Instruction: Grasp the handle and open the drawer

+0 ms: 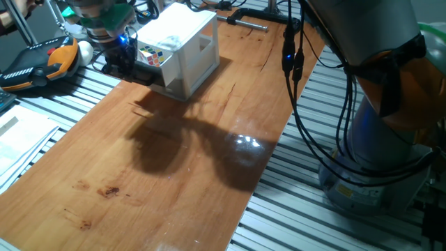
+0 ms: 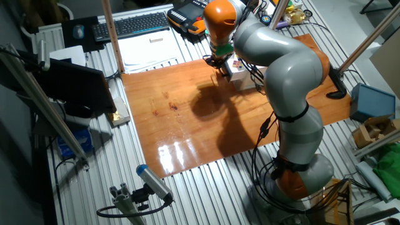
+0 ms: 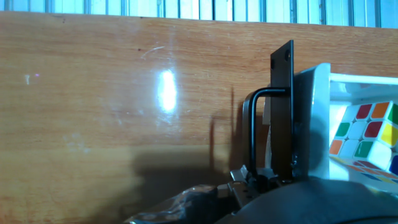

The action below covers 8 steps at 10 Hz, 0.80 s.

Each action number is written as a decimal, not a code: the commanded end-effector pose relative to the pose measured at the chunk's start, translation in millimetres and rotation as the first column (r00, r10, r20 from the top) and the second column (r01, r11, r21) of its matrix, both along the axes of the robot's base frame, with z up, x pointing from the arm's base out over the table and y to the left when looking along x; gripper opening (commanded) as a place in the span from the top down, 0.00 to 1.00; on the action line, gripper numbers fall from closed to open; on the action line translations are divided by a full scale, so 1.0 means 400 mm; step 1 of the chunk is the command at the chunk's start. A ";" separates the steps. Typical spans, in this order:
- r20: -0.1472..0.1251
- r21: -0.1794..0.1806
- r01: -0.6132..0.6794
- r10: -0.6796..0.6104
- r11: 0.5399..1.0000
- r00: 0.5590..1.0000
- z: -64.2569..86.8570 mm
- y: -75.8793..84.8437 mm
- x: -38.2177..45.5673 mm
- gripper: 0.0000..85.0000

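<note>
With arm bent low over table (image 1: 209,160), gripper (image 1: 124,61) sits at handle (image 3: 252,134) of drawer (image 3: 311,118); jaw state can't tell.

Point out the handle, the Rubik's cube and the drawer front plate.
handle (image 3: 252,134): hand view, vertical stretch of the bar.
Rubik's cube (image 3: 364,134): hand view, colored face.
drawer front plate (image 3: 283,106): hand view, dark plate's edge.

Ahead of my claw (image 1: 127,64) the wide orange-brown wooden tabletop (image 1: 160,167) lies open; behind it the white boxy cabinet (image 1: 182,49) blocks the way.
</note>
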State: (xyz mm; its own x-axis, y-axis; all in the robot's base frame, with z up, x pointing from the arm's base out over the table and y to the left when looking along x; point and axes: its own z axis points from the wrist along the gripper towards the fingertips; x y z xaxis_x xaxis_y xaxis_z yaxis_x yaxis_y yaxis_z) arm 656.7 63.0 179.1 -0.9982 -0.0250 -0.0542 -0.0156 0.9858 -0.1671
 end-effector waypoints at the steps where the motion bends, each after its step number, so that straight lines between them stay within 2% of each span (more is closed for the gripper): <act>1: 0.000 0.000 0.000 0.000 1.000 1.000 0.001 0.001 0.000 0.99; 8: 0.001 -0.007 0.008 -0.008 1.000 1.000 0.001 0.030 0.001 0.99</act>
State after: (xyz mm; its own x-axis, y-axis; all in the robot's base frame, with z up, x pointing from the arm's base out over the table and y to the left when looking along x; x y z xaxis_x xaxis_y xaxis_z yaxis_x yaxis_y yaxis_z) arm 657.1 75.4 179.6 -0.9983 -0.0183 -0.0549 -0.0085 0.9846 -0.1746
